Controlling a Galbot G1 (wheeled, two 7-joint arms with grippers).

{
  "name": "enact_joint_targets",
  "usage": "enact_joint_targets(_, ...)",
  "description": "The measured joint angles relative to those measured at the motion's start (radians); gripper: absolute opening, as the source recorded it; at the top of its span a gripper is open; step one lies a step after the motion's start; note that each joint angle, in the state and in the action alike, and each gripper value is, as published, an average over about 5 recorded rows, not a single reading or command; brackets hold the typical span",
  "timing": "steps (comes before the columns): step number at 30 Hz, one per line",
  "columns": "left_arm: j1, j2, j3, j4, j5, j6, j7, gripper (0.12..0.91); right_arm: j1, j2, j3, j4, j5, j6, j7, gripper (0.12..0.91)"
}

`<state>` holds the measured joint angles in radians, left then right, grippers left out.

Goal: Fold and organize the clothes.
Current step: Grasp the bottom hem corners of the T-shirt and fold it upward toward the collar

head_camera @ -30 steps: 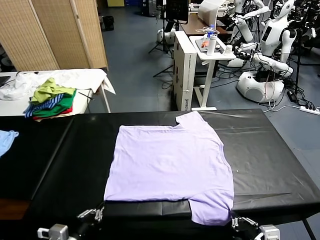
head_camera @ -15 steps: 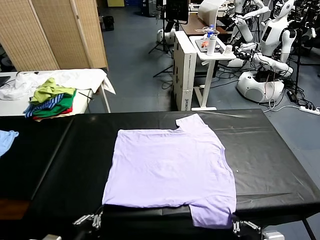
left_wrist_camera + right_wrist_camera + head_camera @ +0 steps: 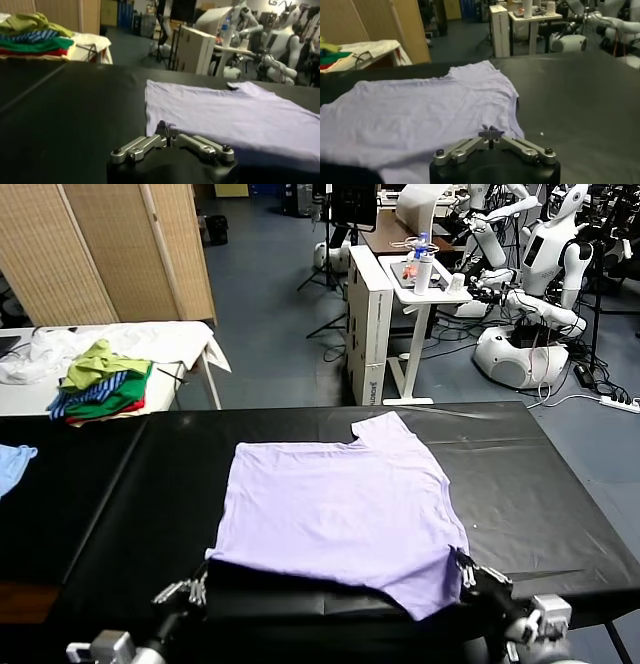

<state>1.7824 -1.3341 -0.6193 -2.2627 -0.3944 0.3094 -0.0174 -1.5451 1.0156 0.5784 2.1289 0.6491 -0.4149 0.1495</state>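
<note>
Gripping the near hem from both ends, the robot looks to be starting the first fold of the lavender T-shirt (image 3: 340, 519), which lies spread flat across the middle of the black table (image 3: 560, 494), its far sleeve pointing toward the upper centre of the head view. The left gripper (image 3: 195, 589) sits at the lower left of that view, its fingers pinched together on the shirt's near left corner; the left wrist view shows the cloth at the closed tips (image 3: 167, 131). The right gripper (image 3: 466, 569) is at the lower right, clamped the same way on the near right sleeve corner, a small tuft of fabric poking up between its tips in the right wrist view (image 3: 491, 132). The hem between them hangs slightly lifted off the table edge. I'd judge the task barely begun: nothing is folded over yet. The next move seems to call for both arms to rise together and carry the hem forward evenly, so the cloth doubles over without twisting or sliding. At the upper left, a pile of green and striped clothes (image 3: 100, 384) sits on a side table, and a light blue cloth (image 3: 12, 462) rests at the left edge.
</note>
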Motion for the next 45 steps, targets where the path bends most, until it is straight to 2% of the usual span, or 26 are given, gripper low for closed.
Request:
enact_joint_targets(13,-0.157,0.054,0.037,0.115,0.016,0.008,0.002,0.146,0.216,-0.004,-0.131,-0.123,-0.021,-0.028,0.024,0.139)
enact_joint_targets(27,-0.248,0.119,0.056,0.205,0.012,0.018,0.000,0.146,0.264,0.023,-0.159,-0.180,-0.050,-0.037,0.028,0.150)
enact_joint_targets(30,-0.260,0.126,0.061,0.219,0.011,0.020,-0.001,0.146,0.258,0.030,-0.155,-0.177,-0.050,-0.041,0.017,0.258)
enact_joint_targets(34,-0.273,0.123,0.070,0.230,0.011,0.027,-0.001,0.151,0.237,0.025,-0.139,-0.155,-0.052,-0.059,-0.002,0.514)
enact_joint_targets(36,-0.275,0.118,0.073,0.231,0.012,0.030,-0.002,0.198,0.217,0.016,-0.127,-0.134,-0.054,-0.070,-0.006,0.628)
enact_joint_targets(38,-0.272,0.112,0.073,0.227,0.014,0.034,-0.004,0.301,0.190,0.005,-0.113,-0.106,-0.059,-0.081,-0.006,0.757)
enact_joint_targets(40,-0.264,0.108,0.070,0.219,0.016,0.041,-0.007,0.414,0.154,-0.007,-0.098,-0.075,-0.065,-0.088,-0.007,0.848)
enact_joint_targets(43,-0.242,0.100,0.061,0.198,0.023,0.051,-0.011,0.603,0.092,-0.021,-0.073,-0.028,-0.075,-0.091,-0.008,0.899)
enact_joint_targets(45,-0.221,0.093,0.057,0.182,0.026,0.055,-0.011,0.736,0.052,-0.025,-0.058,-0.007,-0.081,-0.091,-0.008,0.904)
